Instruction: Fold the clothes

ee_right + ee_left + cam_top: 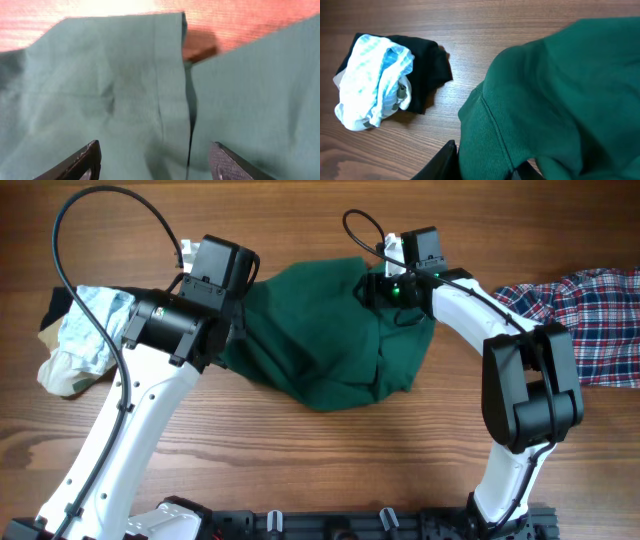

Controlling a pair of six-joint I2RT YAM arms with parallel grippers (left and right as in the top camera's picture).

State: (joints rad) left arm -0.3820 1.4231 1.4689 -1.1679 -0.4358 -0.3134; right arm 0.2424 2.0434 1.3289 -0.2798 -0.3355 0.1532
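Note:
The clothes (pixel 320 345), one large dark green garment, lie crumpled at the table's middle. My left gripper (pixel 240 315) is at the garment's left edge. In the left wrist view a thick fold of the green cloth (pixel 560 90) fills the gap between the two black fingers (pixel 442 162), so my left gripper (pixel 485 167) is shut on it. My right gripper (pixel 383 286) hovers over the garment's upper right part. Seen from the right wrist, my right gripper (pixel 157 162) is open wide over a seam of the clothes (pixel 115 85), with nothing pinched.
A red, blue and white plaid shirt (pixel 585 320) lies at the far right. A pale blue-white garment (pixel 90 335) on black cloth sits at the far left, also in the left wrist view (pixel 375 85). Bare wood table (pixel 330 460) lies in front.

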